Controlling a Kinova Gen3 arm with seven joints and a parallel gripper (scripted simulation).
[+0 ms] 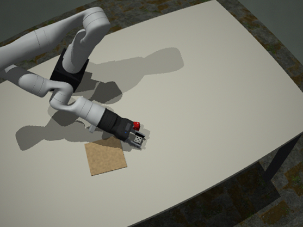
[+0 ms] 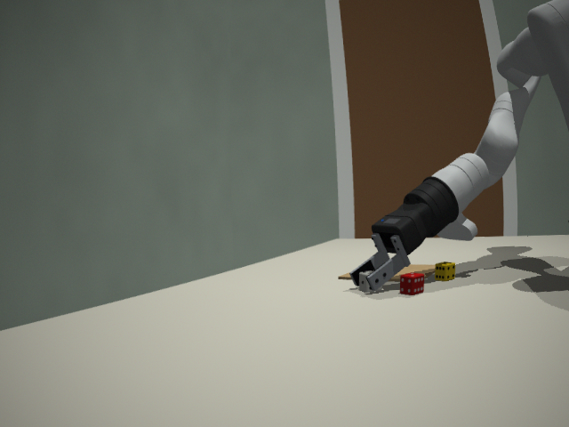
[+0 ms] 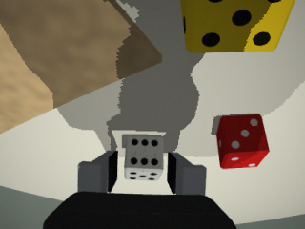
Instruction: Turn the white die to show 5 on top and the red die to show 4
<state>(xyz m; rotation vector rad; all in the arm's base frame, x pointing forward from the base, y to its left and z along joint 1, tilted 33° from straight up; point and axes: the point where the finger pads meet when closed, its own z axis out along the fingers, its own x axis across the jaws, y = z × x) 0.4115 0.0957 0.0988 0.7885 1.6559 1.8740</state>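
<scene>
The black-and-grey two-finger gripper (image 1: pixel 142 142) (image 2: pixel 363 286) (image 3: pixel 142 166) is open around the white die with black pips (image 1: pixel 138 138) (image 2: pixel 364 281) (image 3: pixel 144 153), which sits between its fingers, off the tan square mat (image 1: pixel 105 157) (image 2: pixel 415 270) (image 3: pixel 29 52) and near the middle of the pale bench (image 1: pixel 199 89) (image 2: pixel 229 358) (image 3: pixel 267 186), seen from above.

I see the white die (image 1: pixel 138 138) (image 2: pixel 364 281) (image 3: pixel 144 156), black pips, 5 up, off the mat (image 1: pixel 105 158) (image 2: pixel 420 269) (image 3: pixel 81 52). Red die (image 1: pixel 136 125) (image 2: pixel 412 284) (image 3: pixel 242 141): white pips, flat on table, near white; 4 on a side, so not up. Yellow die (image 2: pixel 444 271) (image 3: pixel 235 24): black pips, flat, near mat. Mat's tan, square, flat.
</scene>
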